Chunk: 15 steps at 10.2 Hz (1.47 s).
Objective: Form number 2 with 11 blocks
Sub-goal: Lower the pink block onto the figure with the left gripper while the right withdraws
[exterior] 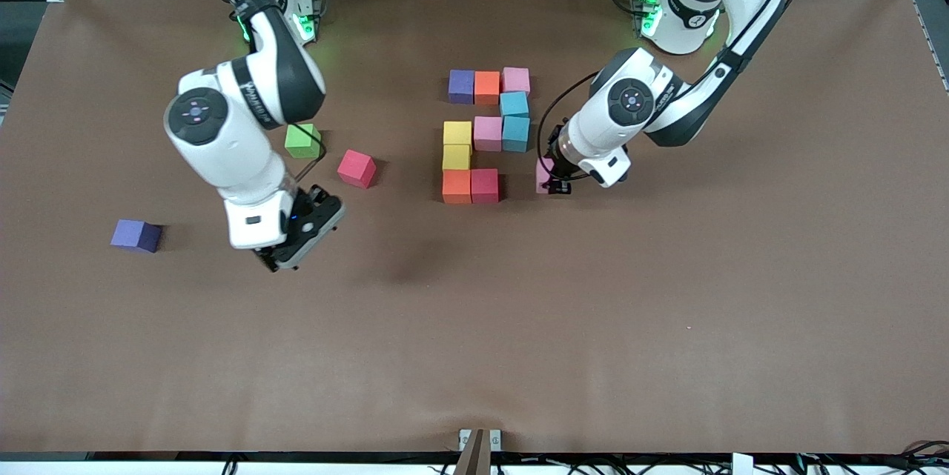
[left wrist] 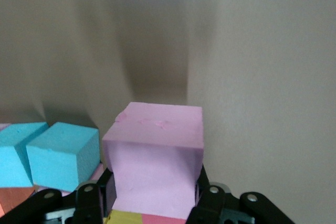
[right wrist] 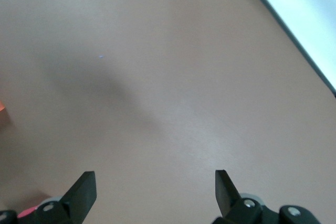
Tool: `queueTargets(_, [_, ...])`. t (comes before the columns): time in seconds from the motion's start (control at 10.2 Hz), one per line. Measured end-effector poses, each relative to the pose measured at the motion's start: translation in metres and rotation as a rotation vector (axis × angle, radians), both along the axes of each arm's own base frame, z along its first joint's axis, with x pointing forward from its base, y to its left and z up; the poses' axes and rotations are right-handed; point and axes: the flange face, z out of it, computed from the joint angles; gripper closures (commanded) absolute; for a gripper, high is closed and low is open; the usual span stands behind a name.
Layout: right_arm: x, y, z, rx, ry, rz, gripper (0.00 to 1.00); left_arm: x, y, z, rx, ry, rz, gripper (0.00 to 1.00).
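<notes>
Held block [exterior: 543, 177] just beside the number 2 [exterior: 485, 135], three loose cubes [exterior: 302, 140] toward right arm's end

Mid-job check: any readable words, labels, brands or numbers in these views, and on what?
White right arm: light lettering on its black band, too blurred to read.
Matte foam cubes, including the pink cube in the left gripper: no markings.
Brown table: none.

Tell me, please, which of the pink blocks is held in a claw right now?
The pink block beside the red block of the bottom row: the left claw is shut on it. The other two pink blocks sit untouched within the figure.
</notes>
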Motion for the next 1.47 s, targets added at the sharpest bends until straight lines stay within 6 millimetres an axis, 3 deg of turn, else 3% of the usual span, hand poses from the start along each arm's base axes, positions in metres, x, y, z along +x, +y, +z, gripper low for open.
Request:
queueTargets(0.39, [0.032, -0.032, 0.037, 0.035, -0.002, -0.227, 0.00, 0.022, -0.025, -0.001, -0.018, 0.080, -0.021, 0.60])
queueTargets(0.69, [0.049, -0.053, 0.044, 0.103, 0.006, -0.629, 0.00, 0.023, -0.036, -0.013, -0.020, 0.108, -0.032, 0.60])
queueTargets(0.98, [0.060, -0.127, 0.056, 0.125, 0.026, -0.905, 0.00, 0.025, -0.046, -0.027, -0.016, 0.121, -0.037, 0.61])
queueTargets(1.18, [0.050, -0.173, 0.083, 0.115, 0.058, -0.989, 0.00, 0.022, -0.053, -0.045, 0.017, 0.128, -0.035, 0.61])
queueTargets(1.47, [0.024, -0.212, 0.133, 0.121, 0.070, -1.047, 0.00, 0.019, -0.057, -0.052, 0.028, 0.137, -0.013, 0.61])
